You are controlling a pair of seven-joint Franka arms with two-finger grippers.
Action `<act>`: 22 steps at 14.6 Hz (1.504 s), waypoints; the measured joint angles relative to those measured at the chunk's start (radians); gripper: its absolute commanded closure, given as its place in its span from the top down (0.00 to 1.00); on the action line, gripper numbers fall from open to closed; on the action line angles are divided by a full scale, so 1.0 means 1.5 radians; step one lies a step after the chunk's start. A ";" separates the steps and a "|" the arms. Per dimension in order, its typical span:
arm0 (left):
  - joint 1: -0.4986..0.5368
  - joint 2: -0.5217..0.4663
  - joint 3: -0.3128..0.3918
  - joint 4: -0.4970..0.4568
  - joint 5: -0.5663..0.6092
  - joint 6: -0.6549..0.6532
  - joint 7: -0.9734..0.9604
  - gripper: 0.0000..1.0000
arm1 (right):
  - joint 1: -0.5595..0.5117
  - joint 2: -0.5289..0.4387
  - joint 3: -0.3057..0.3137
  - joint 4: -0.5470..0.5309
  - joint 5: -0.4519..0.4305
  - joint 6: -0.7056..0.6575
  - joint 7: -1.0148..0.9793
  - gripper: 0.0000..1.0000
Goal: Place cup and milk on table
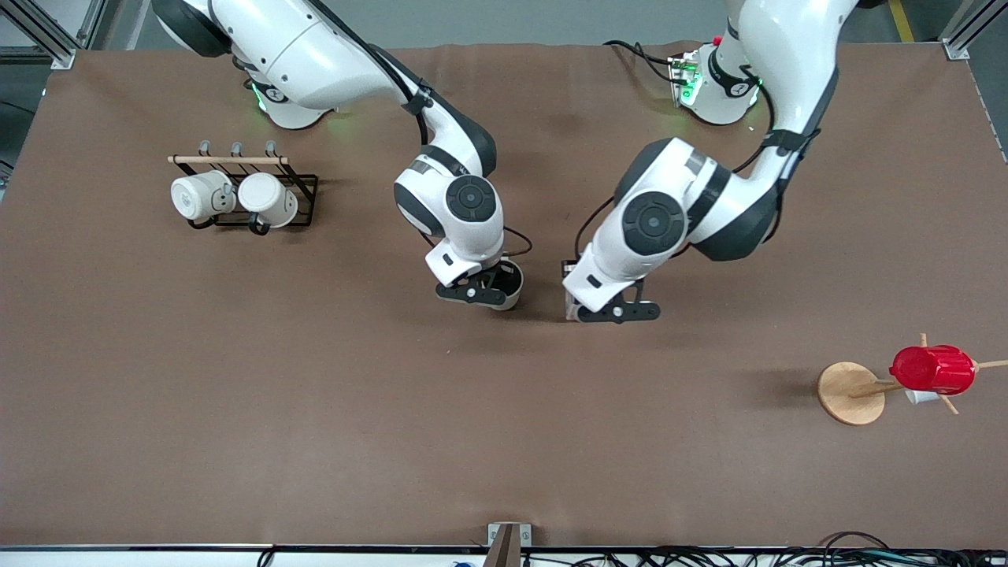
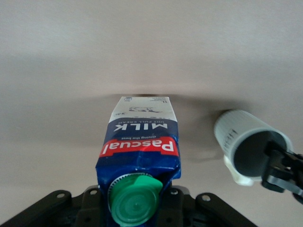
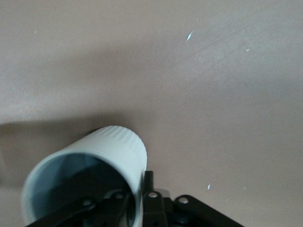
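While right gripper [image 1: 482, 293] clamps cup [image 1: 508, 285], left gripper [image 1: 618, 312] clamps milk [image 2: 140, 156].

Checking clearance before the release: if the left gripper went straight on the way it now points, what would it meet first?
Probably the table. The left gripper points down, shut on the milk, whose base seems at or near the surface; the cup stands beside that line.

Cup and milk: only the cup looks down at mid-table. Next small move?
Probably open the right gripper and lower the milk. The milk in the left gripper is still just above the table, but the cup in the right gripper appears to stand on it, so releasing the cup should leave it placed.
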 measured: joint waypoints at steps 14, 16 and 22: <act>-0.071 0.049 0.000 0.011 0.000 0.080 -0.079 0.59 | -0.249 -0.282 -0.005 0.024 0.007 -0.279 -0.178 1.00; -0.071 0.050 0.000 0.012 0.000 0.080 -0.079 1.00 | -0.313 -0.333 -0.006 0.024 0.009 -0.299 -0.207 1.00; -0.074 0.041 0.002 0.028 0.001 0.070 -0.079 1.00 | -0.342 -0.446 -0.162 0.024 0.089 -0.407 -0.475 1.00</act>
